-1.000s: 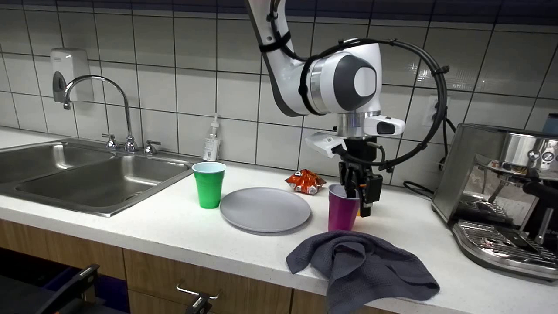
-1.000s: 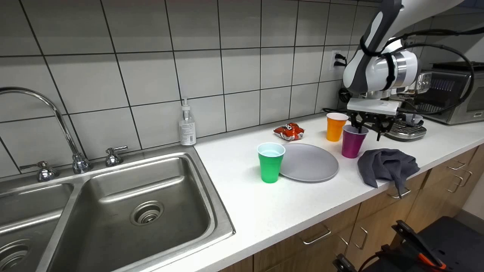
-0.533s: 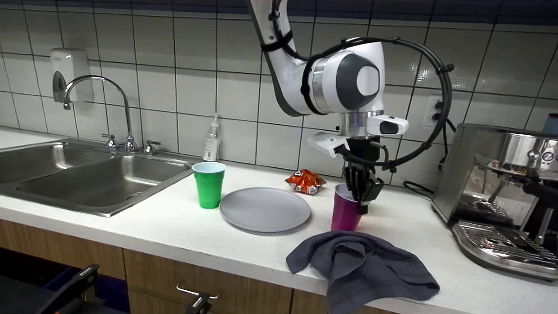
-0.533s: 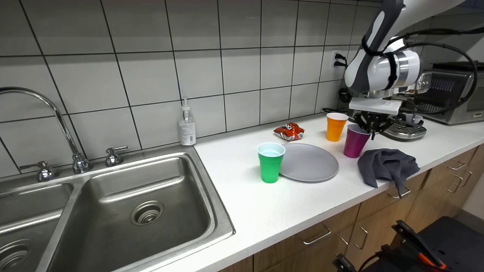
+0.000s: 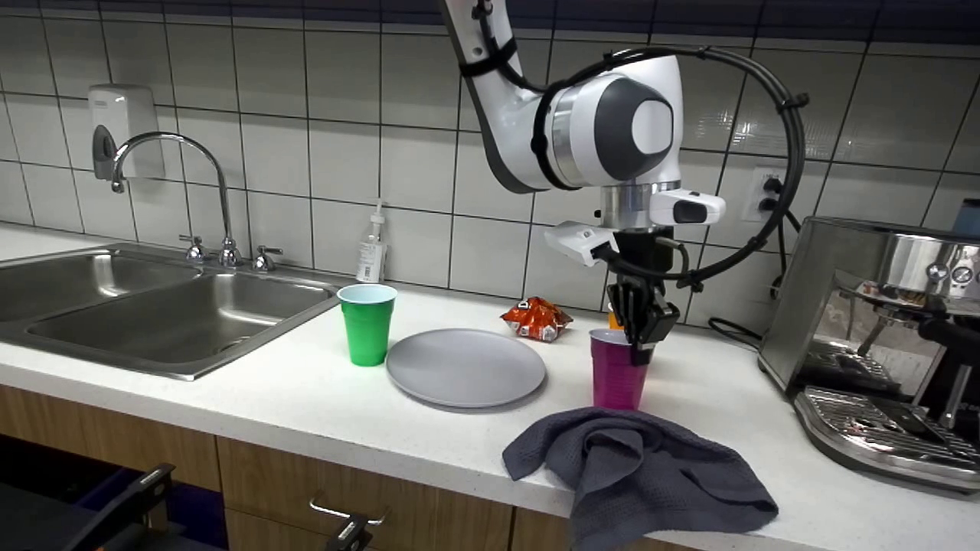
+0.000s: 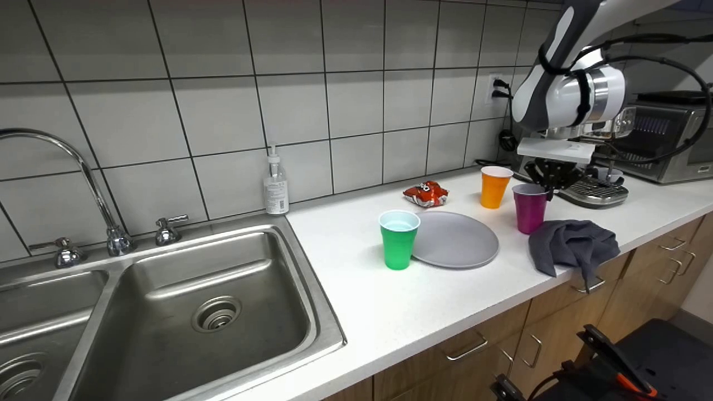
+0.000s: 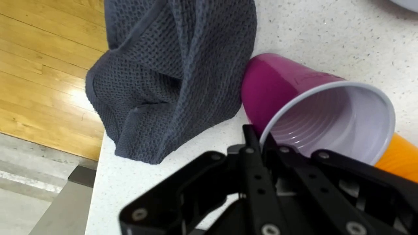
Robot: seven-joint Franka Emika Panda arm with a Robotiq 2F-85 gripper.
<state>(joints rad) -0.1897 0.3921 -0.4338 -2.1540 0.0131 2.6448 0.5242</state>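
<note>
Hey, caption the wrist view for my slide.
Gripper pinching a magenta cup at its rim, a gray cloth and an orange cup nearby.

Three cups: green cup (image 5: 367, 329), purple cup (image 5: 616, 379), orange cup (image 6: 493, 192); one plate (image 5: 465, 367); one red packet (image 5: 536, 318); one cloth (image 5: 643, 471) over the front edge of the worktop (image 6: 367, 301); one pump bottle (image 6: 276, 192); two basins (image 5: 107, 283) (image 5: 172, 325); one tap (image 5: 224, 207); two handles (image 6: 68, 255) (image 6: 168, 233); one wall dispenser (image 5: 130, 130); one coffee machine (image 5: 903, 260).

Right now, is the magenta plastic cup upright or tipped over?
Upright. In both exterior views, the magenta plastic cup has its mouth up and base below; the tool pinches its rim.
</note>
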